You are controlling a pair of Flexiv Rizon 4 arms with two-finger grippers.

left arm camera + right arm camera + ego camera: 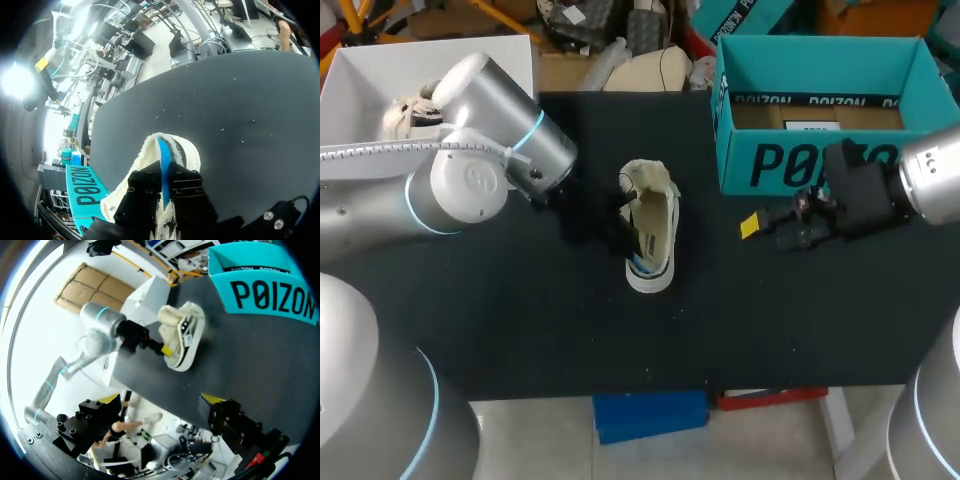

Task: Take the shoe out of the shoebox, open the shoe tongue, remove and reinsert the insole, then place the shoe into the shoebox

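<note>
black-fingered left claw [164, 174] clenched on blue insole [162, 150], thin edge pinched at mouth of cream shoe [142, 160]. shoe stands upright on table [520, 320], out of teal shoebox [820, 165]. risk: nothing pins shoe, so pull may drag whole shoe instead of freeing insole; thin edge may slip from pinch or fold. right claw [772, 226] released, empty, just before shoebox front, well apart from shoe: too far to brace it, and in path back to box. white bin [380, 80] behind left arm.
</note>
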